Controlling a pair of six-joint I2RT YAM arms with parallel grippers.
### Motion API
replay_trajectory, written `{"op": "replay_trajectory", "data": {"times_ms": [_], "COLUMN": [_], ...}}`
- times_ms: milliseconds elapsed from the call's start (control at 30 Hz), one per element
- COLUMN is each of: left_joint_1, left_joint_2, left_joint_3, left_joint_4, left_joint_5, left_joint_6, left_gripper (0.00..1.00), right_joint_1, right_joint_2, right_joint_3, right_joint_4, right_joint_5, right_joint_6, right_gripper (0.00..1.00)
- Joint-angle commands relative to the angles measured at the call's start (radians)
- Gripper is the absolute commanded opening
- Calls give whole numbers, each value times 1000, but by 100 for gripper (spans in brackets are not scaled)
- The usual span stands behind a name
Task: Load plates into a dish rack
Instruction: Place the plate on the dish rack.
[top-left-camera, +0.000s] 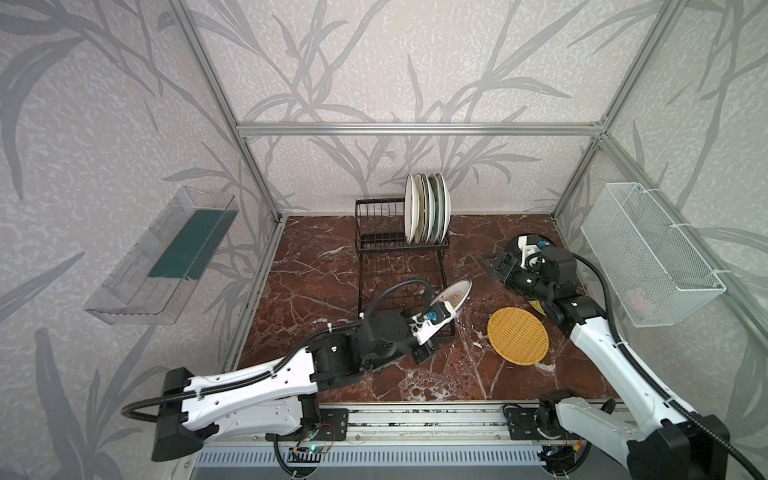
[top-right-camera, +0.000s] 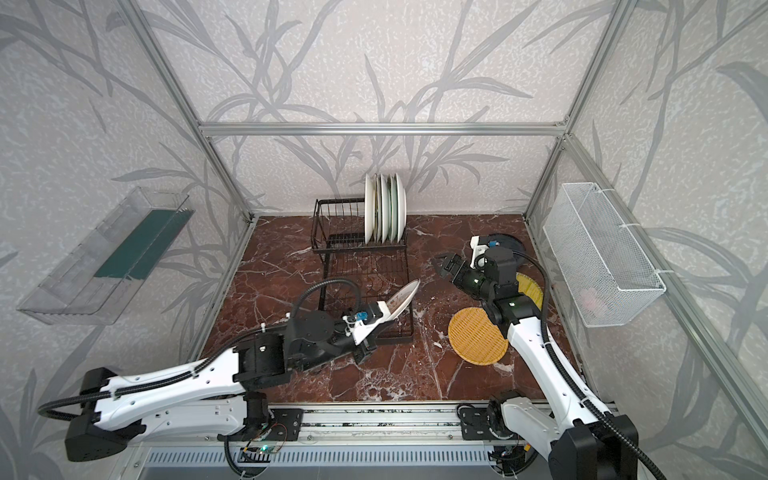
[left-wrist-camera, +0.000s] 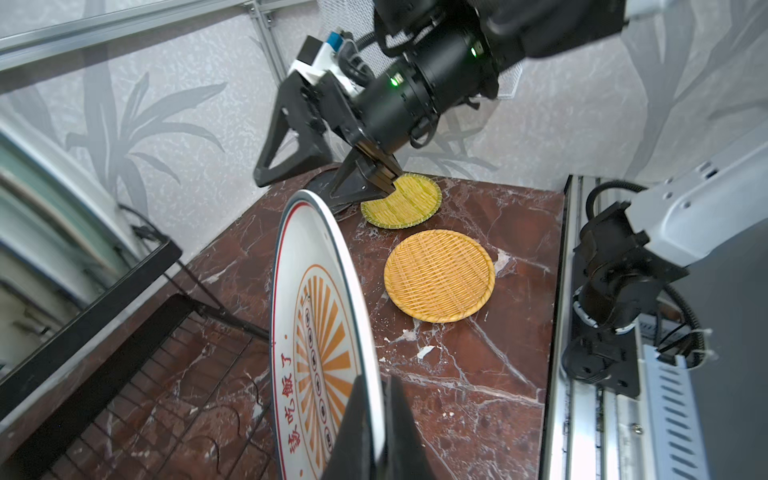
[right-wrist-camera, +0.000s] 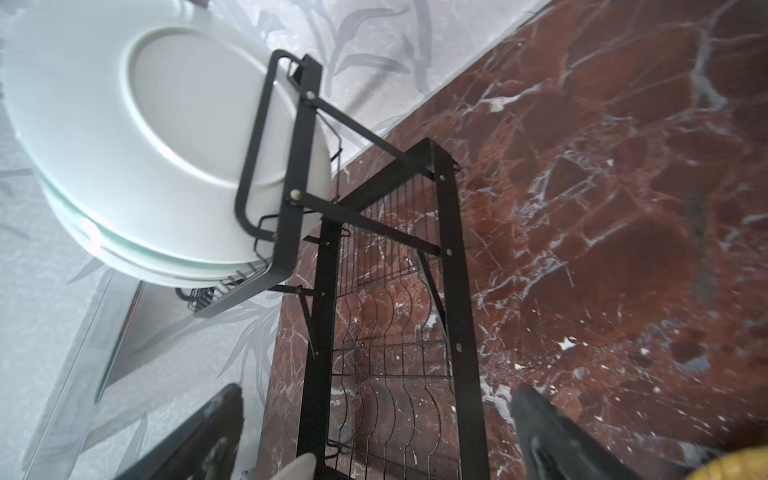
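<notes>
- Black wire dish rack (top-left-camera: 376, 220): several plates (top-left-camera: 428, 214) stand upright at one end of the upper basket, and the slots beside them are free.
- Left gripper (left-wrist-camera: 376, 399) pinches the sunburst plate (top-left-camera: 455, 293) by its rim. The plate is tilted on edge above the lower tray's front corner, and the free slots lie behind and higher.
- Right gripper (top-left-camera: 492, 266) gapes wide and holds nothing.

Plates (top-left-camera: 428, 214) stand in the dish rack (top-left-camera: 376, 240) — woven disc (top-left-camera: 518, 336) to its right.

Soft even light, faint shadows, bent edges in both top views; the plates (right-wrist-camera: 166, 124) blur.
</notes>
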Motion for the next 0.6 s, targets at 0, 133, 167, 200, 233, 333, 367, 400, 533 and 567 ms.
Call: {"op": "replay_trajectory", "data": {"times_ms": [0,133,167,200,233,333,367,400,533,567], "left_joint_1": [9,25,33,45,59,98,113,129,215,238], "left_joint_2": [-82,-136,-138,-138,-134,-109,-93,-77,16,41], "left_joint_3": [107,212,234,261,290,365,392,416,539,568], "left_joint_4": [-135,-170,-173,-179,-184,-182,-177,-175,-182,-183], "left_joint_5": [-64,-170,-201,-228,-246,-262,-257,-255,-213,-196], "left_joint_6": [-161,-229,-243,-256,-264,-274,-279,-286,-310,-314], "left_gripper": [0,0,0,0,0,0,0,0,0,0], "right_joint_1": [2,4,4,4,5,9,9,10,13,19], "right_joint_2": [-38,-103,-119,-133,-140,-152,-158,-163,-174,-175], "right_joint_3": [-50,-133,-150,-166,-178,-225,-249,-266,-328,-343], "right_joint_4": [170,246,262,278,300,385,436,470,587,621], "right_joint_5": [-100,-70,-67,-78,-100,-141,-159,-174,-224,-236], "right_joint_6": [-55,-105,-107,-110,-122,-130,-130,-130,-156,-150], "right_gripper": [99,99,99,99,99,99,99,99,99,99]}}
